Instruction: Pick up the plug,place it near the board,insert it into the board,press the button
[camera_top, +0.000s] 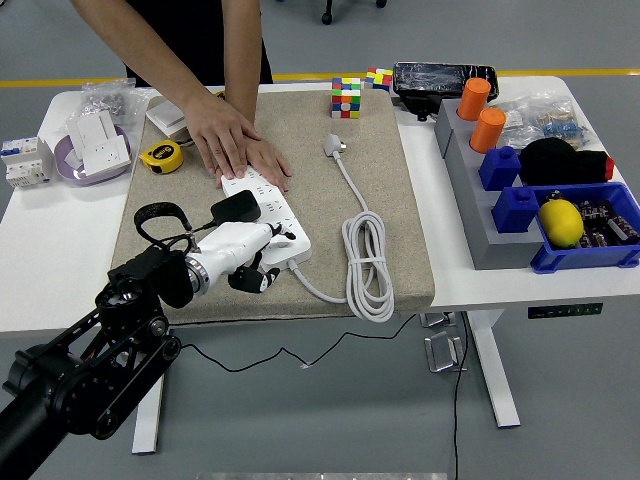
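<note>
The board (268, 218) is pressed flat on the mat (380, 190) by a person's hands (235, 148), so it cannot slide; the black plug (236, 208) is seated at its 9 o'clock end; the left hand (243, 252), fingers curled and gripping nothing, lies at the board's 6 o'clock edge, probably for the button.

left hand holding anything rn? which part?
Nothing. The left hand lies on the power strip's near end, fingers partly curled around nothing. The black plug sits in the strip. A person's hands press its far end.

Bright, even overhead light; sharp focus, soft shadows.
</note>
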